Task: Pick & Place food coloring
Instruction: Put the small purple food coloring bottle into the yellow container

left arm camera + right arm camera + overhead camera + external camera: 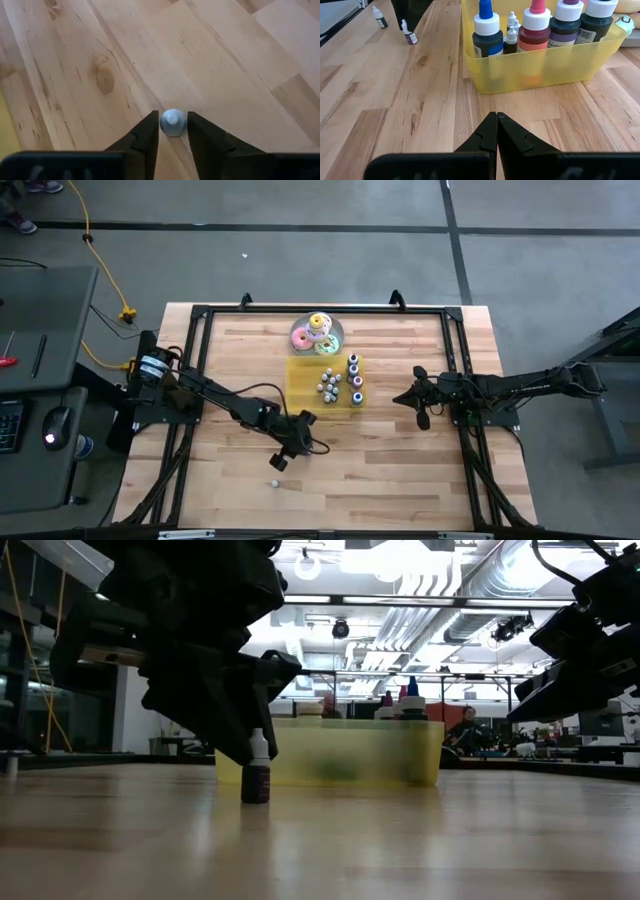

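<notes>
L gripper (172,135) is down over a small food coloring bottle (173,122) on the wooden table (240,75). Wrist view shows the pale cap right between the two fingers (145,142), one finger each side, both very close to the cap. Can't tell if they actually press it or just bracket it, so grip not confirmed. Low view: the bottle (257,768) stands upright on the table (400,840), dark body, white cap, with the L gripper (245,755) fingertips at cap height. High view: L gripper (281,463) sits just in front of the yellow tray (305,388), close to its near-left corner.

A 2nd small bottle (274,483) stands alone just beyond the L fingertips, toward the front edge. In the R wrist view both loose bottles show far off: one (409,34) under the L arm, the other (380,19) beside it.

The tray (545,67) holds the rest of the food coloring: bigger bottles w/ blue, pink and white caps, plus tiny pale ones among them. Ring toys on a plate (318,335) sit behind the tray.

R gripper (497,131) waits beside the tray, fingers together, nothing between them, tray ahead of its tips.
</notes>
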